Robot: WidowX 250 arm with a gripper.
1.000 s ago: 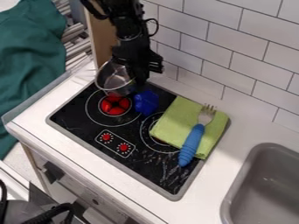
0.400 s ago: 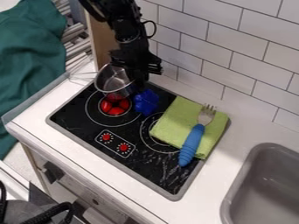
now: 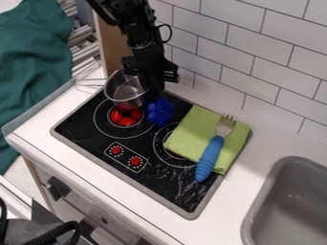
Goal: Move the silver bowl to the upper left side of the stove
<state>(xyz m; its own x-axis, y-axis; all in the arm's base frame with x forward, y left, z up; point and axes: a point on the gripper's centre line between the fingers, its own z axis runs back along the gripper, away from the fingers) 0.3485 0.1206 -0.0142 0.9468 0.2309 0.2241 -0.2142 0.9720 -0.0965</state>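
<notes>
At the upper left part of the stove (image 3: 83, 129), my gripper (image 3: 154, 91) hangs down at the right side of the silver bowl (image 3: 125, 89). The bowl is tilted, its opening facing the camera, and its lower edge overlaps the top of the red burner. Its right rim meets the gripper, whose fingertips are dark and partly merged with the black stove behind. I cannot tell how far apart they stand.
Just below the gripper is a blue object (image 3: 159, 111). A green cloth (image 3: 193, 132) lies on the stove's right part, with a blue-handled fork (image 3: 211, 155) on it. The tiled wall (image 3: 256, 62) rises behind, and a grey sink (image 3: 287, 206) is at the lower right.
The bowl has shifted and turned slightly beside the gripper, covering slightly more of the red burner. A thin handle now shows at its left. The arm has moved only slightly.
</notes>
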